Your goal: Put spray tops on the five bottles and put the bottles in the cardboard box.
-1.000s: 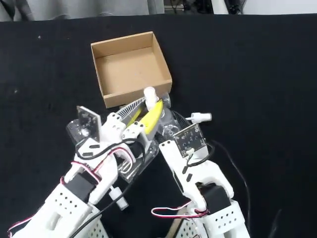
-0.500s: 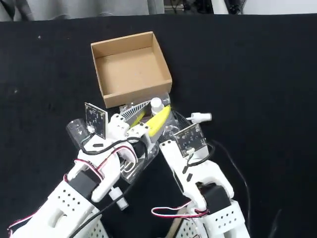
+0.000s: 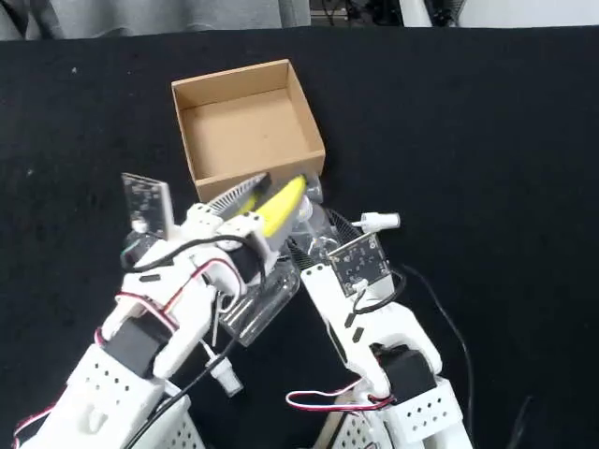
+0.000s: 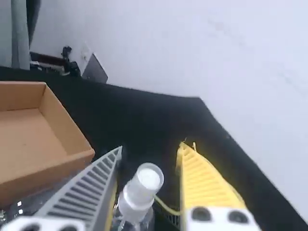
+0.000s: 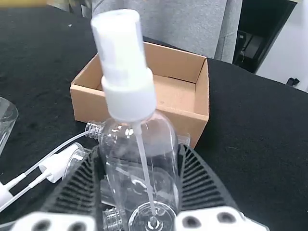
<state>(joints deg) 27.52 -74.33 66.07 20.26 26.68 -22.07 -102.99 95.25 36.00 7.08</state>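
Reading progress, left side first. Logging the cardboard box [image 3: 234, 82] as bare inside — judging none of the five bottles delivered. Seeing the left gripper [image 4: 150, 153] hanging just beside the box's near wall, fingers apart, empty, up and to the left of a spray top [image 4: 143, 185]. Finding that spray top sitting on the neck of a clear bottle [image 5: 139, 144]; not telling whether fully seated. Finding the right gripper [image 5: 140, 150] clamped on that bottle's body, pressing it from either side with ribbed fingers. Counting at least one untopped bottle [image 5: 94, 128] lying low beside it, plus a loose spray top [image 3: 376, 222] lying on the black table [image 3: 505, 131] just right of the right arm's wrist. Judging the job early: first capping looking nearly done, four bottles by the task's count left to cap, all five left to box.

Checking room, left to right. Noting a small white piece [image 3: 223, 372] lying by the left arm's base, apart from the work; possibly another top, not telling for sure. Noting crowding between the two arms — clear bottles, both grippers and the box wall packed close. Expecting a lift over the box's near wall, standing just beside the held bottle. Seeing wide open table to the right and beyond the box for swinging clear.
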